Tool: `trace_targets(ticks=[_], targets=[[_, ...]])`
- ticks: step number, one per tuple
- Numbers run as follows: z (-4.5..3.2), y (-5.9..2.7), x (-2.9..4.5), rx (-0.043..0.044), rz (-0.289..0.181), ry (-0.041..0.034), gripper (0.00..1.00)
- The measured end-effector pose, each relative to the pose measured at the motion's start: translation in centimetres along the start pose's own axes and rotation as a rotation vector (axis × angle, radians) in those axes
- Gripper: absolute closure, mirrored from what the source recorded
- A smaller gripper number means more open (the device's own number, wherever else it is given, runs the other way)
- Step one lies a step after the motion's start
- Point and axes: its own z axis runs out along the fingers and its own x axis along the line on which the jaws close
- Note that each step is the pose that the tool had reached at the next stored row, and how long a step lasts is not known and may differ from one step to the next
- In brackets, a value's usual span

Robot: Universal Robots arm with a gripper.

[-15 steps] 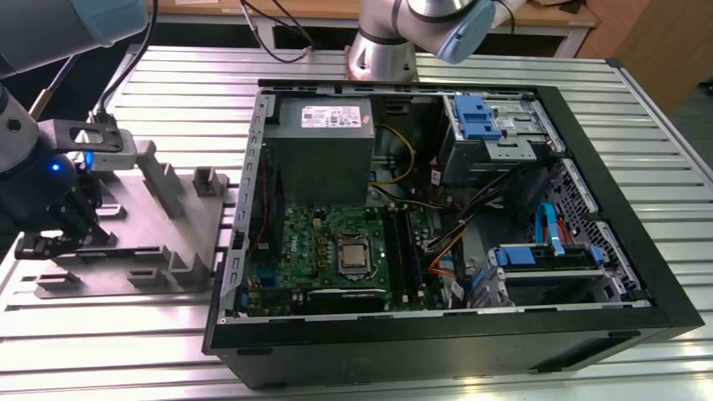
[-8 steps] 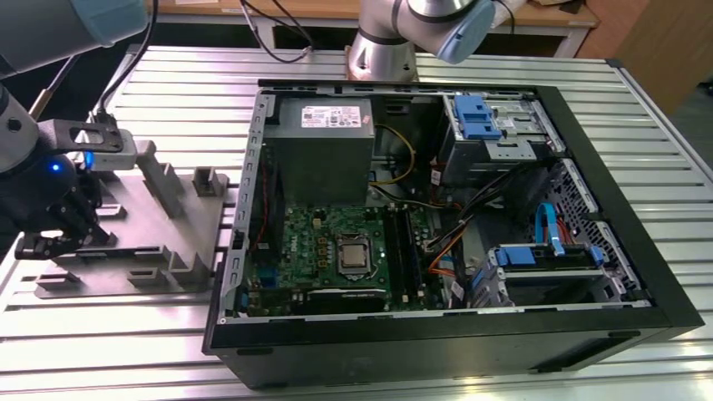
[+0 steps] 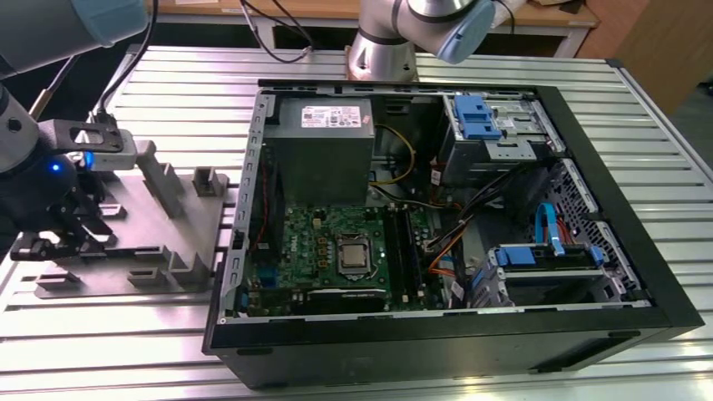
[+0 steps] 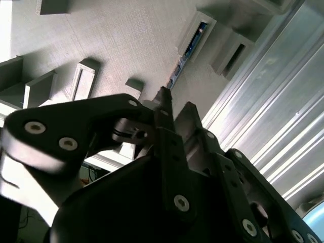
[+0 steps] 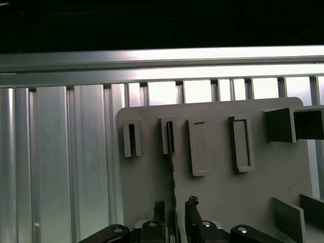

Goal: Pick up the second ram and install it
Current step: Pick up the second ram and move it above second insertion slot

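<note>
Slatted aluminium table [image 3: 189, 75] underneath everything, silver ribs across the whole exterior view, bright under the light in the first wrist view [image 5: 61, 152].

On the exterior view's left, grey fixture plate [image 3: 134, 234] flat on the slats, studded with upright grey blocks. Black wrist of the arm [image 3: 28, 167] low over the plate's left end, small blue light aglow on its side, gripper [image 3: 45, 242] down among the blocks.

Seen in both wrist views, gripper [image 5: 174, 205] [image 4: 176, 104] released: fingers [image 5: 191, 205] [image 4: 188, 114] apart, one on each side of the second ram [image 5: 172, 172] [image 4: 178, 68], a sliver of gap visible on either side of the board. Second ram thin and dark, on edge on the fixture plate [image 5: 253, 187] [image 4: 126, 40], far end seated in a slotted block [image 5: 164, 135], one of a row of four with a neighbour on each side, near end between the fingertips.

Further right in the exterior view, open black computer case [image 3: 640, 242] just beside the plate, on its side, interior up. Inside, grey power supply [image 3: 323, 142] toward the far wall, green board [image 3: 317, 242] below it with a square silver processor socket [image 3: 354, 257] and long black sockets [image 3: 403, 251] alongside. Orange and black cables [image 3: 446, 242] across the middle. Blue-latched drive cages [image 3: 485, 117] at the case's right end, far and near.
</note>
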Motion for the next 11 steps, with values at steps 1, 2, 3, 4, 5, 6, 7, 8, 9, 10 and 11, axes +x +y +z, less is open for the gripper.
trace_targets(ticks=[1,2,3,4,5,6,7,8,9,10,11], targets=[[0.00,0.00,0.00,0.0000,0.000,0.0000,0.71],[0.00,0.00,0.00,0.0000,0.000,0.0000,0.64],[0.01,0.00,0.00,0.0000,0.000,0.0000,0.64],[0.04,0.01,0.00,0.0002,0.000,-0.0001,0.64],[0.14,0.10,0.01,0.0008,0.000,-0.0003,0.64],[0.28,0.29,0.04,0.0014,0.000,-0.0002,0.64],[0.45,0.54,0.07,0.0021,0.000,-0.0001,0.64],[0.65,0.80,0.10,0.0028,0.000,-0.0003,0.64],[0.83,1.08,0.13,0.0031,0.000,-0.0002,0.64],[1.02,1.37,0.17,0.0036,-0.001,-0.0003,0.64],[1.19,1.66,0.20,0.0036,-0.001,-0.0001,0.64]])
